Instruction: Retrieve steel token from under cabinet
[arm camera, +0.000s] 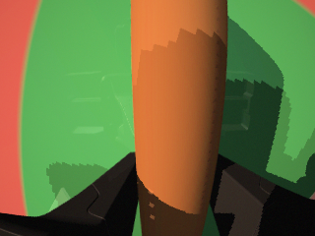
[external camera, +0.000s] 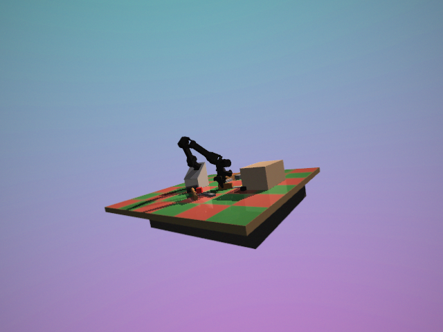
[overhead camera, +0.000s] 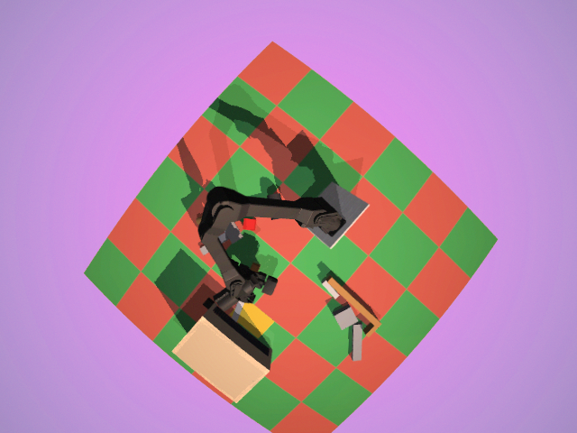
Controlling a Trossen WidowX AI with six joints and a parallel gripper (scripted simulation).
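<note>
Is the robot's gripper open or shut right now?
Shut on something: in the wrist view, the gripper's dark fingers press both sides of an orange bar.

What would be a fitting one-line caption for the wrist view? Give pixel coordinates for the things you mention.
Gripper (arm camera: 171,160) shut on an orange bar (arm camera: 179,108) above green flooring tiles.

arm: one (overhead camera: 265,207) (external camera: 203,151) | cabinet: one (overhead camera: 221,358) (external camera: 254,178) | yellow area: one (overhead camera: 256,317) | red block: one (overhead camera: 250,224) (external camera: 199,189) | all were counted in view
</note>
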